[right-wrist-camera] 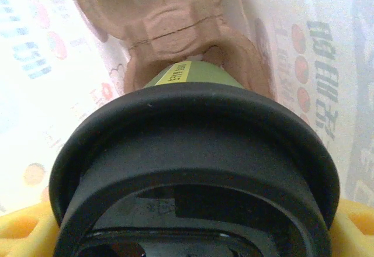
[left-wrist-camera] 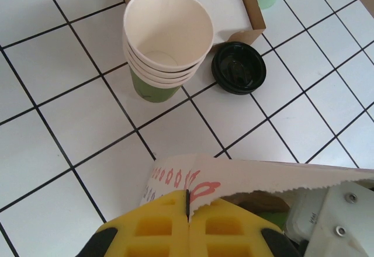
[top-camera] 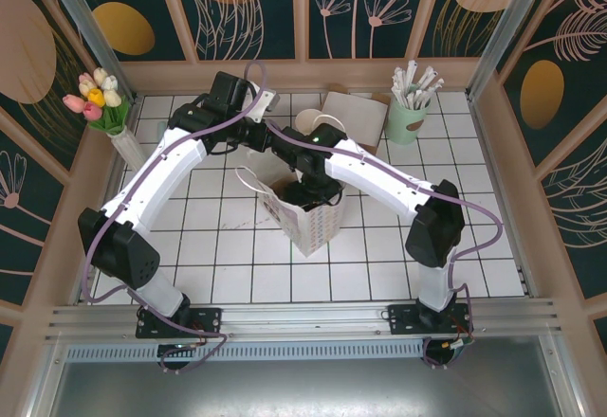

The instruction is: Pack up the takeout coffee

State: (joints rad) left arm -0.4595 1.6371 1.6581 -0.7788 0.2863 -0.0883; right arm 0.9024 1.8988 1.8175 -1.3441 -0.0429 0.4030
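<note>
One takeout coffee [right-wrist-camera: 193, 152] sits gripped in right tool [right-wrist-camera: 187, 236], inside bag [top-camera: 313, 232].

Left pincer [left-wrist-camera: 188, 205] closed, right pincer [right-wrist-camera: 188, 229] wide, laden.

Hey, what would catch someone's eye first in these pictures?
A white bag stands mid-table. The left gripper pinches its rim, while the right gripper holds the coffee inside it, at a brown carrier. Beyond the bag are stacked cups and a loose black lid.

Both arms meet over the white paper bag [top-camera: 318, 232], the right gripper [top-camera: 313, 192] apparently dipped inside it.
</note>
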